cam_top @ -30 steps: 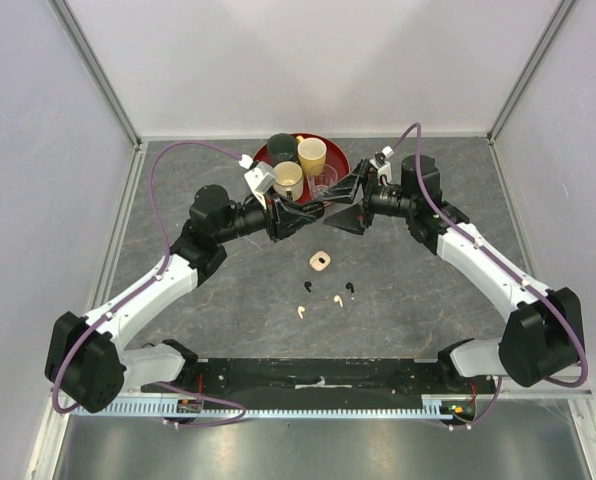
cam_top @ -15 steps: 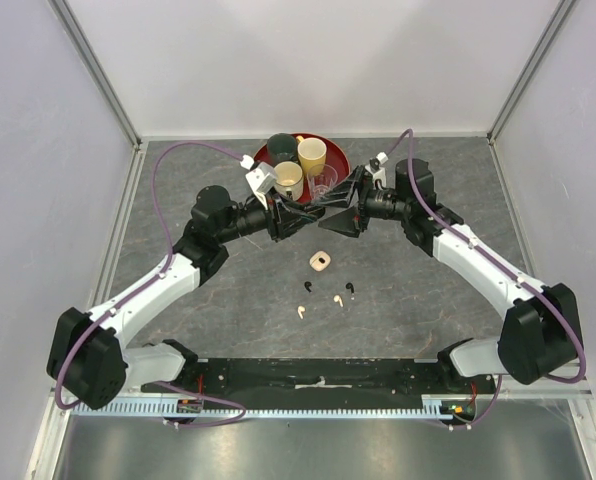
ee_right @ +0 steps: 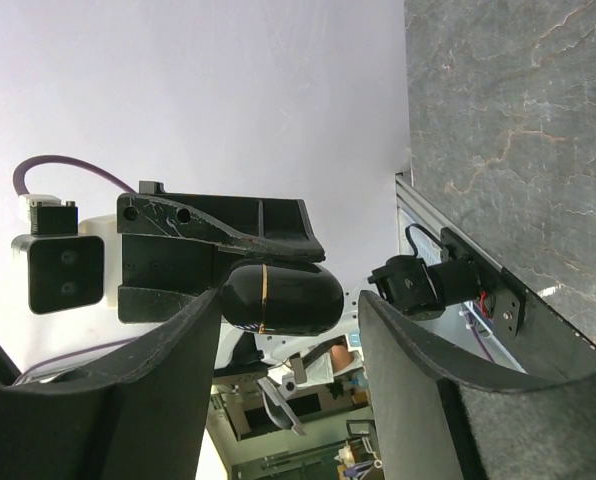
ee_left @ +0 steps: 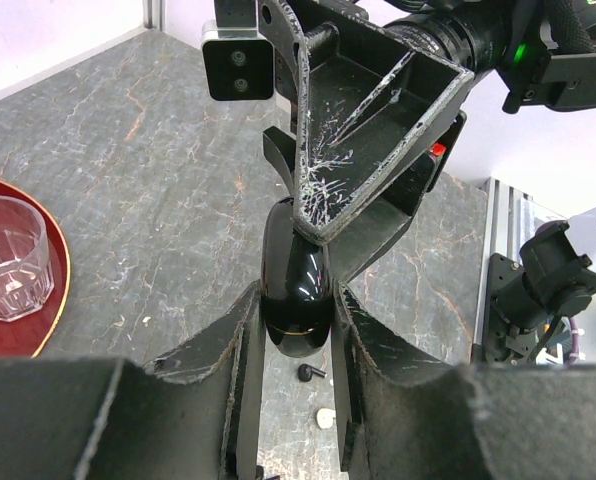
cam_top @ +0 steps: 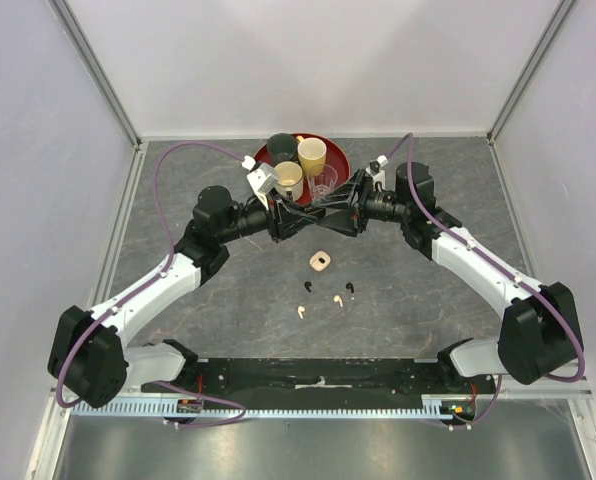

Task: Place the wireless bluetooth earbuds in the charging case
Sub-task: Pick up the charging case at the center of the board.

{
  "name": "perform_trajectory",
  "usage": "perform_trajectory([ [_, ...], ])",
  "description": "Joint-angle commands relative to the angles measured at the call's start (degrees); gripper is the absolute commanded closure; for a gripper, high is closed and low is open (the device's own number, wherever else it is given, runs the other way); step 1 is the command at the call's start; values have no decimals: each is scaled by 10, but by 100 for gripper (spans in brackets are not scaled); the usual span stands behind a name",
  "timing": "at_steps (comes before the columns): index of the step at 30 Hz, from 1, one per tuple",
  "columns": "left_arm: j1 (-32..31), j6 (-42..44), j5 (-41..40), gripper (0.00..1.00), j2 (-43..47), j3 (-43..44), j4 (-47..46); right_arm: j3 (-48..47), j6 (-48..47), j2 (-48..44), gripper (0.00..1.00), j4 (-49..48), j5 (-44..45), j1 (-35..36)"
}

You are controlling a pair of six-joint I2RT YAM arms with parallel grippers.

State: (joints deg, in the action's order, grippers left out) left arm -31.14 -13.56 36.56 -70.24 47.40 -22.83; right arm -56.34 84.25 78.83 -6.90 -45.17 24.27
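Note:
My left gripper (ee_left: 296, 300) is shut on a glossy black charging case (ee_left: 296, 285) with a thin gold seam, held in the air over the table's middle. My right gripper (ee_right: 290, 300) faces it with jaws straddling the case's (ee_right: 278, 298) free end. One finger (ee_right: 183, 340) touches the case; a gap remains at the other finger (ee_right: 408, 345). In the top view the two grippers (cam_top: 300, 216) (cam_top: 333, 215) meet tip to tip. Below lie a black earbud (cam_top: 350, 289), another black one (cam_top: 306, 288), a cream earbud (cam_top: 337, 299) and a second cream one (cam_top: 301, 311).
A cream-white case (cam_top: 320, 262) lies on the grey table just above the earbuds. A red tray (cam_top: 344, 160) at the back holds a dark cup (cam_top: 281, 146), a yellow cup (cam_top: 311, 153), a cream cup (cam_top: 288, 179) and a clear glass (cam_top: 322, 183), right behind the grippers.
The right gripper has barely moved, but its jaws have narrowed around the black case. The left arm has held still.

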Motion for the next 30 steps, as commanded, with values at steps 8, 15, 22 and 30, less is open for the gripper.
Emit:
perform_trajectory([
  [8, -1, -9, 26, 96, -14, 6, -36, 10, 35, 8, 35, -60, 10, 3],
  [15, -1, -9, 22, 96, -15, 3, -37, 13, 41, 6, 42, -61, 11, 2],
  [22, -1, -19, 19, 90, -21, 7, -37, 15, 42, 5, 64, -65, 11, 2],
  [30, 0, -51, -4, 78, -24, 8, -41, 32, 75, 5, 79, -101, 10, 2],
])
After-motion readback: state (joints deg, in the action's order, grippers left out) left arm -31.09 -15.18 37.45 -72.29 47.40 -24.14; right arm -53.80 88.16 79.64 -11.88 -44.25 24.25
